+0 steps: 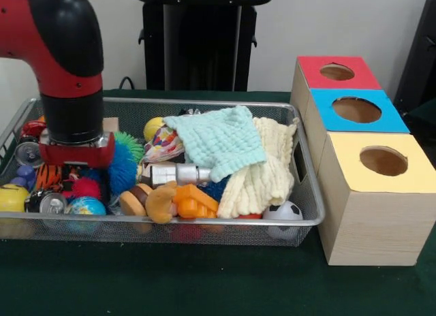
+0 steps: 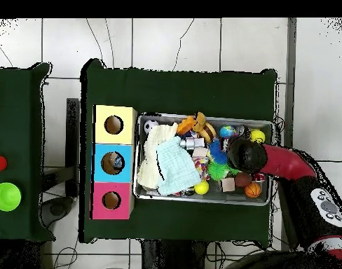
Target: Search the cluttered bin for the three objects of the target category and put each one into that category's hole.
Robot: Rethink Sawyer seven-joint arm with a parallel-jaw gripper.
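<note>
One wire-mesh bin (image 1: pixel 310 217) on the green table (image 1: pixel 204 282). Three wooden boxes beside it, one hole each: yellow-topped box (image 1: pixel 381 193), blue-topped box (image 1: pixel 354 112), red-topped box (image 1: pixel 337 72). Two cloths in the bin: mint cloth (image 1: pixel 218 142), cream cloth (image 1: pixel 262 173). One soccer ball (image 1: pixel 285 212) at the corner nearest the boxes. Gripper (image 1: pixel 68 167) lowered among toys at the opposite end; its opening cannot be made out. No legible writing.
</note>
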